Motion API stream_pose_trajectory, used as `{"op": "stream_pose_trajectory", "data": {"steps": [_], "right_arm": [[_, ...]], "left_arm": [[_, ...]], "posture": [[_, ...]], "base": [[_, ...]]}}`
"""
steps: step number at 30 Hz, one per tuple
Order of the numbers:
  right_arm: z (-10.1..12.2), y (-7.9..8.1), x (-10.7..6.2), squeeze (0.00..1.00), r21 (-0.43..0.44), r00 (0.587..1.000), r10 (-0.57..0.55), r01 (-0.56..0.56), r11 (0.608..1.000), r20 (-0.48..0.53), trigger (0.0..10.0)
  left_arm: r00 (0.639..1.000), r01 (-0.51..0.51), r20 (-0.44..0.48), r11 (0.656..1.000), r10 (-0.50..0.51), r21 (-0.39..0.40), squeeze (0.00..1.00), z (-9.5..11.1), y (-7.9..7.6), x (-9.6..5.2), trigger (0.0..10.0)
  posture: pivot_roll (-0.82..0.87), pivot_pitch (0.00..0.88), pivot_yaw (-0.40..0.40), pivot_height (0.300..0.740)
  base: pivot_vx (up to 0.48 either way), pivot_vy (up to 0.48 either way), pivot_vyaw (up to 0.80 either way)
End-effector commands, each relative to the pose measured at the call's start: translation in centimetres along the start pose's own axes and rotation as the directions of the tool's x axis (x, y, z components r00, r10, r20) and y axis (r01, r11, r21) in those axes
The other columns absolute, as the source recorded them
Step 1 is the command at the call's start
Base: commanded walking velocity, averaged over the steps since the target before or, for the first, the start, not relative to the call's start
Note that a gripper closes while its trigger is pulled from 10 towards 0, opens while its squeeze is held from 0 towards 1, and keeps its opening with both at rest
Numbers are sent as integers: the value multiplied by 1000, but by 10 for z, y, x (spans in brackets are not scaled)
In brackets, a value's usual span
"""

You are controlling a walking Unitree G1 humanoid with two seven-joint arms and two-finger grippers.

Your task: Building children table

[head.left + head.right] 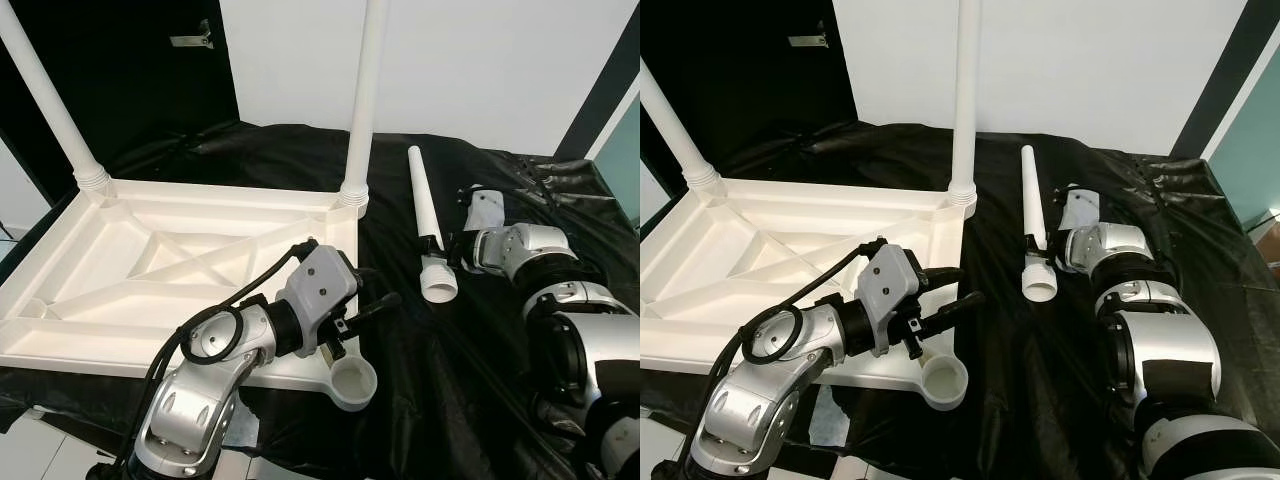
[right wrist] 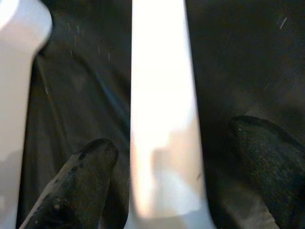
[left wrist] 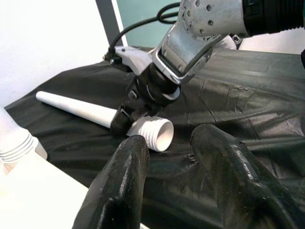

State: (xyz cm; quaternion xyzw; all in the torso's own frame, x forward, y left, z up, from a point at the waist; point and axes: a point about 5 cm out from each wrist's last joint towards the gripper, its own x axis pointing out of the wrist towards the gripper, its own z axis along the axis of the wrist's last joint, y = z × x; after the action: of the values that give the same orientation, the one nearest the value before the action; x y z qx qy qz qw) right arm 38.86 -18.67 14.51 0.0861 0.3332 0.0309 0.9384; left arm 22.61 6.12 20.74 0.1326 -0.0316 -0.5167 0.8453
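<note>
White tabletop (image 1: 150, 260) is lying upside down on a surface draped in black cloth (image 1: 1040, 380), ribbed underside facing up. Two white legs are standing screwed into its far corners: one at the far left (image 1: 45, 95), one at the far right corner (image 1: 362, 100). At the near right corner an empty round socket (image 1: 352, 382) is sitting open.

Left pincer (image 1: 375, 302) is hovering over the tabletop's right edge, just above and beyond the empty socket, fingers (image 3: 119, 191) spread apart and holding nothing. It is pointing rightward, toward the loose leg.

To the right of the left pincer, apart from it, a loose white leg (image 1: 423, 210) is lying flat on the black cloth, thin end pointing away from the robot, threaded wide end (image 1: 438, 280) toward the robot. In the left wrist view the threaded collar (image 3: 155, 133) is showing ribbed and hollow.

Right pincer (image 1: 440, 250) is sitting over the loose leg near its wide end, just behind the threaded collar. In the right wrist view its two black fingers (image 2: 81, 181) are straddling the leg (image 2: 162, 119), one on each side, spread with dark gaps between pads and leg; not pinching it. Right arm (image 1: 580, 340) is reaching in from the near right.
</note>
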Motion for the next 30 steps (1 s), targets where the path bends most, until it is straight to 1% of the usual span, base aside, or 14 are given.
{"op": "stream_pose_trajectory", "data": {"steps": [1, 2, 3, 4, 5, 6, 7, 19, 20, 21, 22, 25, 27, 30], "right_arm": [[-6, 2, 2, 0, 29, 999, 4, -3, 1000, -53, 10000], [-6, 2, 2, 0, 29, 999, 4, -3, 1000, -53, 10000], [-10, 1, 2, 0, 45, 997, 0, 4, 999, -75, 8275], [-10, 1, 2, 0, 45, 997, 0, 4, 999, -75, 8275], [-14, 0, 3, 0, 74, 996, -4, 11, 997, -91, 4392], [-14, 0, 3, 0, 74, 996, -4, 11, 997, -91, 4392], [-15, -2, 3, 0, 87, 995, -7, 16, 996, -102, 0], [-1, -6, -1, 0, 79, 1000, -17, 18, 997, -14, 0], [1, -5, -1, 0, 90, 1000, -11, 11, 996, 5, 2627], [1, -5, -1, 0, 90, 1000, -11, 11, 996, 5, 2627], [7, -5, -3, 0, 85, 997, -4, -3, 996, 79, 10000], [15, -2, -6, 0, 55, 984, 13, -23, 998, 180, 10000], [22, 6, -16, 0, -27, 942, 48, -42, 999, 333, 10000], [23, 10, -20, 0, -72, 922, 72, -48, 996, 380, 10000]], "left_arm": [[993, -118, -6, 993, 118, 0, 0, 1, 3, -1, 10000], [993, -118, -6, 993, 118, 0, 0, 1, 3, -1, 10000], [993, -119, -7, 993, 119, -5, 0, 1, 3, -1, 10000], [993, -119, -7, 993, 119, -5, 0, 1, 3, -1, 10000], [993, -119, -7, 993, 119, -7, 0, 1, 2, -1, 10000], [993, -119, -7, 993, 119, -7, 0, 1, 2, -1, 10000], [993, -118, -7, 993, 118, -11, 0, 2, 2, -1, 10000], [981, -191, -38, 979, 189, -67, 0, 2, 16, 3, 10000], [980, -200, -38, 977, 197, -73, 0, 2, 17, 4, 10000], [980, -200, -38, 977, 197, -73, 0, 2, 17, 4, 10000], [976, -217, -34, 972, 215, -90, 0, 3, 21, 4, 10000], [971, -237, -32, 966, 235, -105, 0, 3, 26, 4, 10000], [960, -278, -45, 951, 275, -137, 0, 3, 36, 7, 10000], [956, -293, -50, 945, 288, -148, 0, 3, 41, 8, 10000]], "posture": [[89, 0, -60, 740], [89, 0, -60, 740], [89, 0, -59, 740], [89, 0, -59, 740], [88, 0, -57, 740], [88, 0, -57, 740], [87, 0, -56, 740], [66, 0, -52, 740], [66, 0, -52, 740], [66, 0, -52, 740], [54, 0, -47, 740], [43, 0, -41, 740], [27, 0, -32, 740], [27, 0, -32, 740]], "base": [[0, 0, 0], [0, 0, 0], [0, 0, 0], [0, 0, 0], [0, 0, 0], [0, 0, 0], [0, 0, 0], [0, 0, 0], [0, 0, 0], [0, 0, 0], [0, 0, 0], [0, 0, 0], [0, 0, 0], [0, 0, 0]]}}
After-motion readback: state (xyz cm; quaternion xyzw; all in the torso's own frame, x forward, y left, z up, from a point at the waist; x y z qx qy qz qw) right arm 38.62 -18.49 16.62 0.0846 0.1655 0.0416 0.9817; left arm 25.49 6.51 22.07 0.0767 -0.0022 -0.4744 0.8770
